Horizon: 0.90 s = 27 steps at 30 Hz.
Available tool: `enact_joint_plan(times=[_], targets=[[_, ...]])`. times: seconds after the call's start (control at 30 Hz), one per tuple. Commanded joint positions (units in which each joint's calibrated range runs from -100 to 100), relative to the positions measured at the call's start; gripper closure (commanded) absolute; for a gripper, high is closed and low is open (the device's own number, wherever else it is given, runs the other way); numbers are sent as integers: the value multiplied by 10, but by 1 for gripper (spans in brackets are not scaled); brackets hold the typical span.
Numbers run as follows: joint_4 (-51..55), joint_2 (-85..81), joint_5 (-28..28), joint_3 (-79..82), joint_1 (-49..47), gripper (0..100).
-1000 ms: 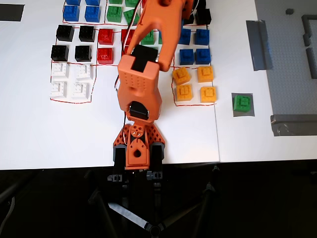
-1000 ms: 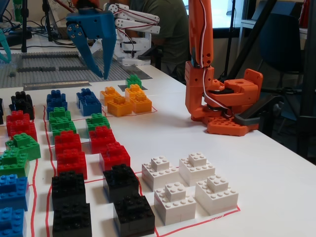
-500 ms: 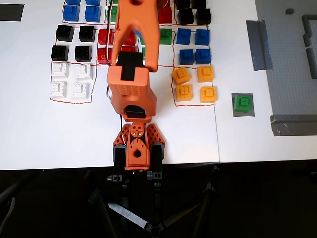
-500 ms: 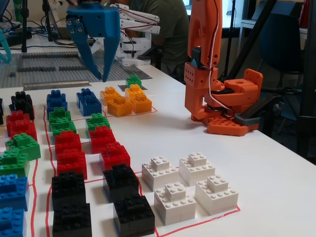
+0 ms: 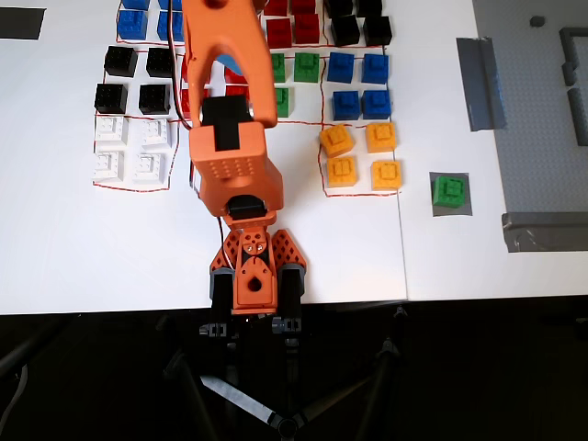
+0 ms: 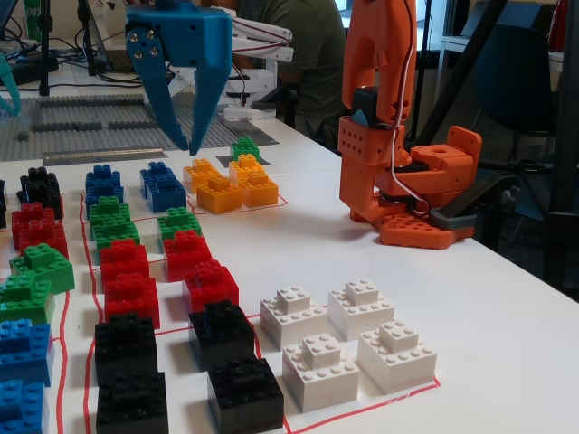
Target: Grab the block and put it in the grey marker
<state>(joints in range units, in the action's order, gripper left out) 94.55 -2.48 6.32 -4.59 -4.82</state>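
Green square toy brick with studded top [image 5: 450, 190] already sits on the small flat grey tape square [image 5: 451, 209], right of the yellow-orange bricks [image 5: 360, 156] in the overhead view; in the fixed view it shows behind them [image 6: 244, 147]. Blue two-finger pincer [image 6: 192, 145] hangs above the bench [image 5: 303, 248], fingers slightly apart, holding nothing. Placement looks done; only pulling the orange arm [image 5: 230, 110] away seems left.

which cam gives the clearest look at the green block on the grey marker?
Overhead view: the block shows unobstructed, seated on the grey marker. In the fixed view the block is small, far off, partly hidden behind yellow-orange bricks.
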Motion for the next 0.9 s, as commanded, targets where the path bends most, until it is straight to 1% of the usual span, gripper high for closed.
enact_joint_plan(times=[0.0, 0.87], targets=[[6, -35, 10, -63, -8, 100], [16, -36, 15, -60, -13, 100]])
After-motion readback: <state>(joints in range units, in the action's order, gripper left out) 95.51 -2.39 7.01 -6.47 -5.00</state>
